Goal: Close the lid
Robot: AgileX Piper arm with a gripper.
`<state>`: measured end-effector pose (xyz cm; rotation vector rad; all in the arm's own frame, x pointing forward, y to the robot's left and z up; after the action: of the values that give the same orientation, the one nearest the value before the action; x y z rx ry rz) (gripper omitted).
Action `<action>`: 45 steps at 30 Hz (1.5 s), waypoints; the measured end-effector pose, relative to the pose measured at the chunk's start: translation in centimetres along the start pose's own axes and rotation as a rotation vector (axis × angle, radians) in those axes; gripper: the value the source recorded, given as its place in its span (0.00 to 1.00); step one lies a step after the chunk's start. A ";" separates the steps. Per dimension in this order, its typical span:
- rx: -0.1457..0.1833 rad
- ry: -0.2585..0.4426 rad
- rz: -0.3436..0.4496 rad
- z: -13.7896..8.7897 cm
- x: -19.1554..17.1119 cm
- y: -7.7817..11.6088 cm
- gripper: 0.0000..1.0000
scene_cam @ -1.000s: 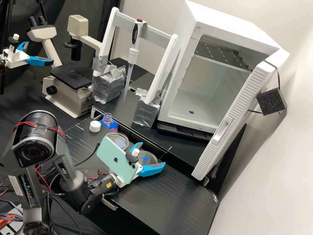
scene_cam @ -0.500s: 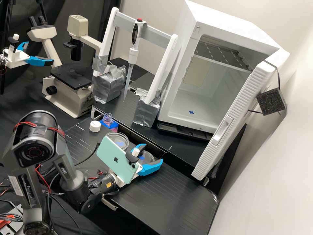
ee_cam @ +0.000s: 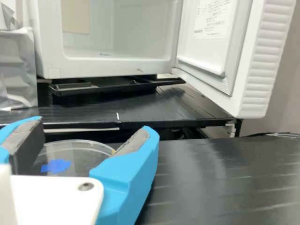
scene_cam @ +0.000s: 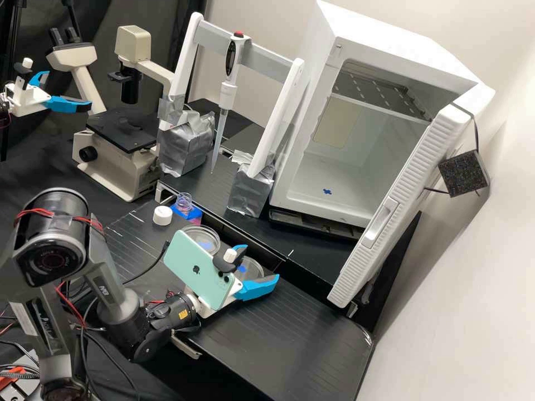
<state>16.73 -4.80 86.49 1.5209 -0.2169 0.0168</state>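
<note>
Fingers (scene_cam: 257,288): on opposite sides of the clear round piece (ee_cam: 77,159); whether they are clenched or open, and whether any pressure is applied, cannot be told.
Clear round piece: low over or on the desk (scene_cam: 290,328); judged to be the lid for placement.
Second clear dish (scene_cam: 203,236): on the desk nearby, partly hidden by the phone (scene_cam: 195,270); judged to be the part to be covered.
Slip: may be caused by the smooth, curved rim being clasped off-centre or too lightly.
Flexing: may be caused by excess pressure on thin plastic.
Seating fault: a lid may be left askew if it is released before both rims are aligned; the lower dish may be pushed by too low an approach.
Collision: the white cap (scene_cam: 162,215) and uncapped bottle (scene_cam: 183,200) may be knocked if travel is overrun.
Surface: black, with pale scuffs; separated by a dark gap from a raised platform (scene_cam: 312,245).
Platform load: white cabinet (scene_cam: 390,33), door (scene_cam: 409,184) swung open; pipette (scene_cam: 227,94) hung upright in a white frame.
Room: pale wall, dark curtain, microscope (scene_cam: 132,44).
</note>
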 end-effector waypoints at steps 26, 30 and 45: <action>-0.003 0.019 -0.047 -0.6 -2.7 0.3 1.00; 0.008 0.007 -0.049 -0.3 -2.4 0.0 1.00; -0.009 -0.009 -0.053 0.4 -1.8 -0.5 1.00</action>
<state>14.97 -4.99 85.74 1.5176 -0.1831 -0.0333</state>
